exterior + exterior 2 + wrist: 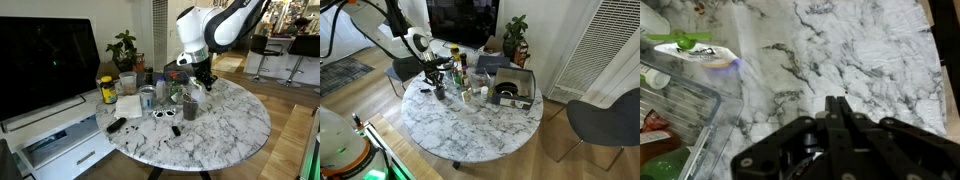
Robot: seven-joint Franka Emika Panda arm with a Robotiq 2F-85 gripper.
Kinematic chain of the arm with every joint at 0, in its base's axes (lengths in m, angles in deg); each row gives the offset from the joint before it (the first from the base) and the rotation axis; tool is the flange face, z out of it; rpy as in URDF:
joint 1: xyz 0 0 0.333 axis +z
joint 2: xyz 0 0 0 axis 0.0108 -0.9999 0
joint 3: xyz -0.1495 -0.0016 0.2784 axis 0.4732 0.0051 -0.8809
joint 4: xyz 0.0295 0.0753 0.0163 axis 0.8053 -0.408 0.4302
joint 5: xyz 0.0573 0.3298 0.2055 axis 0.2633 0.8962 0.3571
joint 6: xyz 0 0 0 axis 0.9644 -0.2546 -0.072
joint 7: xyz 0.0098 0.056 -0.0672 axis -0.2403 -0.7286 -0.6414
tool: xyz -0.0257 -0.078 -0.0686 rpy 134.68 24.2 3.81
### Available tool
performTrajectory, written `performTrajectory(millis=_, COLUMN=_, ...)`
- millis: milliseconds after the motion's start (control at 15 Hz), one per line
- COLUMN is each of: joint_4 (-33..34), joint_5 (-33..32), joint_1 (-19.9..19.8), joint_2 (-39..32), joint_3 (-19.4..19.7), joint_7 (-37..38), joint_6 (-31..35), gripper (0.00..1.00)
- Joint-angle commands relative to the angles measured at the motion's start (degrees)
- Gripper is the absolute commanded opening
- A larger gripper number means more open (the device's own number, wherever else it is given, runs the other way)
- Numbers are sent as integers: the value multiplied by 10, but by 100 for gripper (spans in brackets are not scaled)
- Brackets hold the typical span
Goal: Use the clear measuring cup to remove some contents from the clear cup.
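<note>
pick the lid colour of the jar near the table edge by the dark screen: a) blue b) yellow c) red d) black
b: in an exterior view the jar beside the dark screen is capped with a bright yellow lid.

We can read no text, number, brand or sign in any of the views. In an exterior view the jar (107,91) stands well apart from the hand (199,80), and it is too small for us to make out any print on it. In the wrist view the red and green things (658,150) off to the side of the hand are blurred, and we can tell no lettering on them.
</note>
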Motion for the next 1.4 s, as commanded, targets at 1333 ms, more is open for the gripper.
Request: performTrajectory(millis=1333, joint_4=335, joint_5=143, joint_1=-39, joint_2=-245, joint_3=-45, joint_7=11, joint_6=-352, gripper=1)
